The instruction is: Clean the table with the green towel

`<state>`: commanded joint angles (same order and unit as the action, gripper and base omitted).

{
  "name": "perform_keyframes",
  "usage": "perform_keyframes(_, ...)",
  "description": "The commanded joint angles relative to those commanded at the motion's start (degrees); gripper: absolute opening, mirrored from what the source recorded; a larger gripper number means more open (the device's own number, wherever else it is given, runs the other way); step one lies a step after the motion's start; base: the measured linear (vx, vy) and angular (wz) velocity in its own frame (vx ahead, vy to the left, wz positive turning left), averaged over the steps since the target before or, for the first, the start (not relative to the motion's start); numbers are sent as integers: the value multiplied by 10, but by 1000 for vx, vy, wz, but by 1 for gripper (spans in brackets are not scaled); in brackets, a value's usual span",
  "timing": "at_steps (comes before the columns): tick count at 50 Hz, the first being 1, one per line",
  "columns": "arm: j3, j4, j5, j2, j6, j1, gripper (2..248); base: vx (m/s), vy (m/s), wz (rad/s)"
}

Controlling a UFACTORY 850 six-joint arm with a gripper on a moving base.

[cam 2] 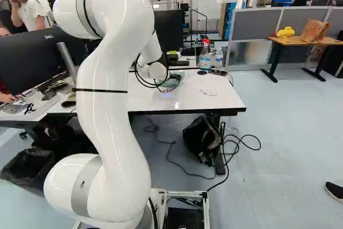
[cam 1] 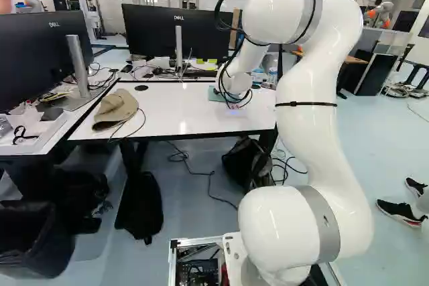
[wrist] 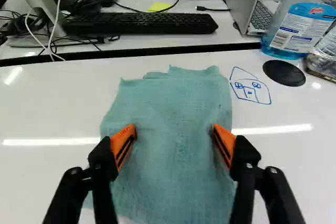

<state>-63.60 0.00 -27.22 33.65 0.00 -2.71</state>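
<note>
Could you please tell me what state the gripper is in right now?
Gripper: open, its fingers wide apart over the green towel, holding nothing.

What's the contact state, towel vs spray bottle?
Apart. The wrist view shows bare white tabletop between the towel and the spray bottle, plus a blue drawing in that gap.

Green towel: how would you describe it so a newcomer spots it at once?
Beyond the white arm, find the white table. There, under the open end effector, lies the green towel, near a blue doodle. It is a flat, wrinkled teal cloth, unlike the raised tan hat or the small, round black disc.
</note>
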Motion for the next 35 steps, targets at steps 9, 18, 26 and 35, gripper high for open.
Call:
perform_keyframes(9,0,0,0,0,0,0,151,0,0,0)
perform_keyframes(18,0,0,0,0,0,0,78,0,0,0)
perform_keyframes(26,0,0,0,0,0,0,52,0,0,0)
perform_keyframes(35,1,0,0,-3,0,0,42,0,0,0)
